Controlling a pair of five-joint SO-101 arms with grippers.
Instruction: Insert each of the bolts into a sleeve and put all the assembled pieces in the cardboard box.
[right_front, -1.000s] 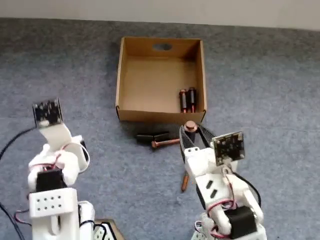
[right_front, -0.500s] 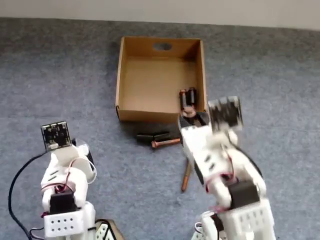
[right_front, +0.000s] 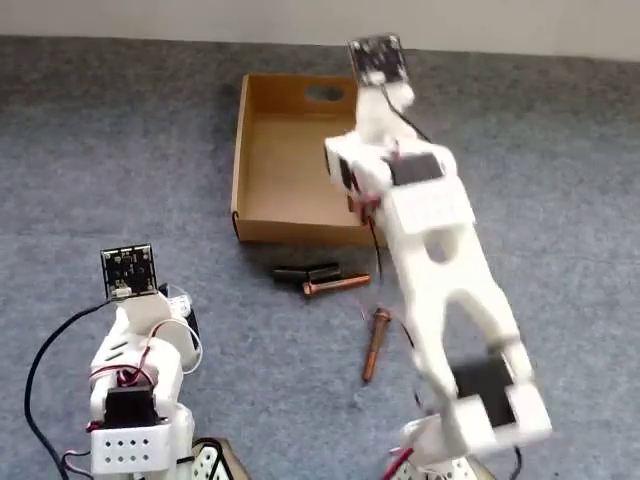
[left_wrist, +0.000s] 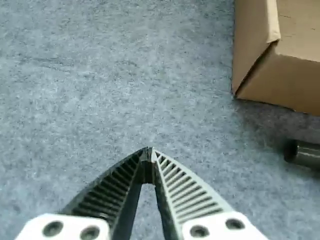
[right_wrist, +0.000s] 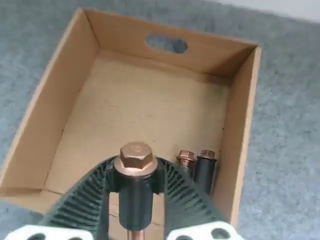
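Assembly (right_wrist: 135, 172), a bolt in a sleeve, is clamped in the right fingers (right_wrist: 185, 200) above the box (right_wrist: 75, 85) floor. Two more assemblies (right_wrist: 197, 165) lie side by side inside the box, against one wall. Left fingers (left_wrist: 180, 195) are closed on nothing, near a box corner. On the surface (right_front: 130, 150) by the box front: sleeves (right_front: 292, 274), a bolt (right_front: 335, 285) just beside them, and a second bolt (right_front: 375, 345) farther out.

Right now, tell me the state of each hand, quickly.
Left hand: closed, holding nothing, over the carpet.
Right hand: closed on a sleeved bolt, above the cardboard box.
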